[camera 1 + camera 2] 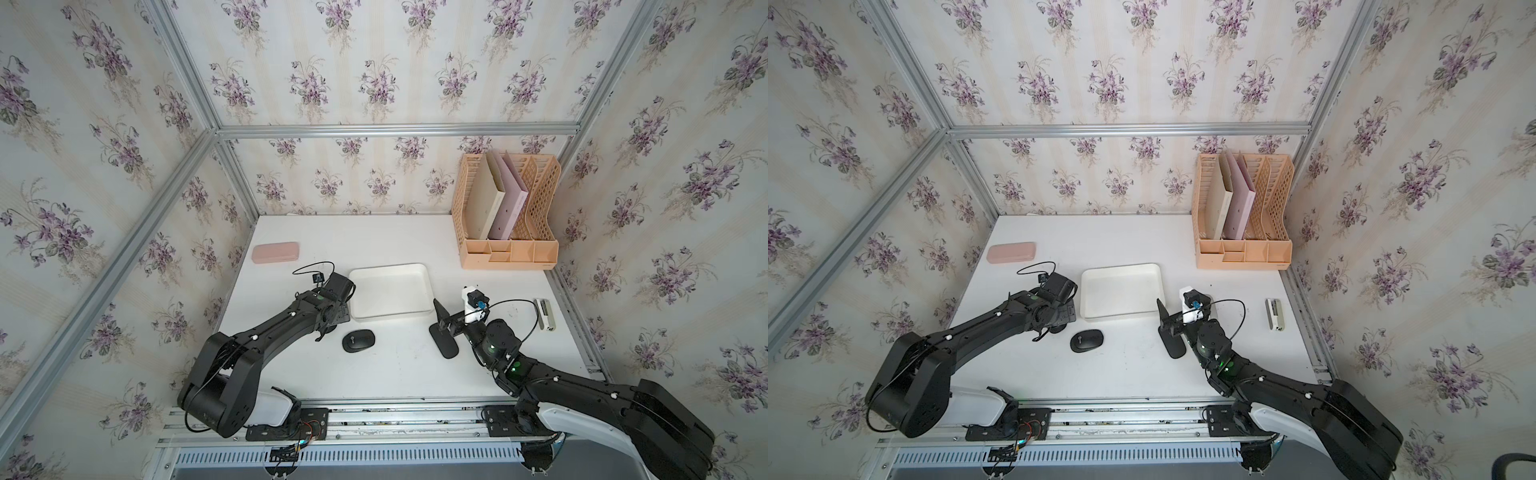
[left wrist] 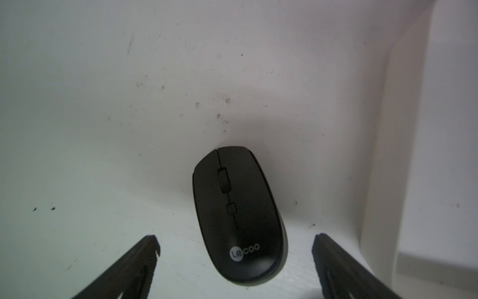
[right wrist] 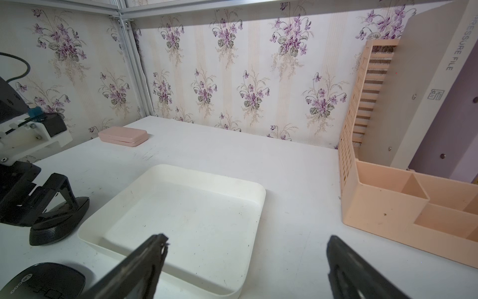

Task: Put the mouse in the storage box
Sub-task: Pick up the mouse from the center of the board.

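Mouse (image 1: 359,340), black and flat on its belly, is lying on the white counter (image 1: 395,374), outside the storage box (image 1: 388,291) and just off that tray's near left corner. The counter is showing small scuffs and dark specks in the left wrist view, and pale wallpaper with purple flower sprays is covering the three walls around it, with aluminium rails (image 1: 395,131) running along the corners and edges. A peach file rack (image 1: 507,208) is standing at the far right corner with folders leaning inside, a pink case (image 1: 275,252) is lying near the left wall, and a small grey-white object (image 1: 545,314) is resting near the right edge. The left arm (image 1: 266,336) is reaching in low beside the tray, and its jaws are standing wide. In the left wrist view the mouse (image 2: 239,217) is sitting between them, logo end nearest the tips and nose pointing away, with clear counter showing on both sides, so nothing is touching it. How high the jaws are hanging over it I cannot tell. The right arm (image 1: 582,386) is holding its jaws wide too, gripping nothing, near the tray's near right corner, and the tray (image 3: 181,227) is lying bare in front of them.
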`<state>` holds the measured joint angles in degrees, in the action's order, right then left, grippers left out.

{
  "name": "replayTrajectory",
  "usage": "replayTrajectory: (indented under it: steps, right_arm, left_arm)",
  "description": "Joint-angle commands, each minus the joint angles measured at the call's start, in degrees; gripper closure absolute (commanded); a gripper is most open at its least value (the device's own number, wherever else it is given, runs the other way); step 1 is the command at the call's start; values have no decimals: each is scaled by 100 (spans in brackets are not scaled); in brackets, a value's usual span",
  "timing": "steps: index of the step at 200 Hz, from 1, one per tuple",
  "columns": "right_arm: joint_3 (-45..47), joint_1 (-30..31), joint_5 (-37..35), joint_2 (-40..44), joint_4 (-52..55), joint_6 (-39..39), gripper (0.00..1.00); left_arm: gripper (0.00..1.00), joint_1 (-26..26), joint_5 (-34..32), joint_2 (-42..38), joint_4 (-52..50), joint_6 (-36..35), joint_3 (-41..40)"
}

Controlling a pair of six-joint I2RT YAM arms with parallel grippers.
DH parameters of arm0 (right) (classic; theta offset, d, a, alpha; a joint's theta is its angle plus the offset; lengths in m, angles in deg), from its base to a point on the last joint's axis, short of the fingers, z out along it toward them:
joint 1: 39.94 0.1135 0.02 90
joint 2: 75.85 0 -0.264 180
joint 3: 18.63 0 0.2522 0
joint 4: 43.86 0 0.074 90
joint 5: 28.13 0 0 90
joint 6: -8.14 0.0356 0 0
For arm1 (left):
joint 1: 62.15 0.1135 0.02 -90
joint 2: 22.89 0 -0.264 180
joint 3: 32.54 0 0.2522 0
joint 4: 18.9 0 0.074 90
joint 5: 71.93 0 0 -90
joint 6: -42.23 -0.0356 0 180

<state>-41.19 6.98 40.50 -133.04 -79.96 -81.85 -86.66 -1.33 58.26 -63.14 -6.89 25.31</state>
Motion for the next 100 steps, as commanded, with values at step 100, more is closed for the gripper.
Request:
replayTrajectory:
  steps: [100]
  right_arm:
    - [-52,11,293,-319,-360,8,0]
  left_arm:
    - [26,386,655,785,955,-208,-235]
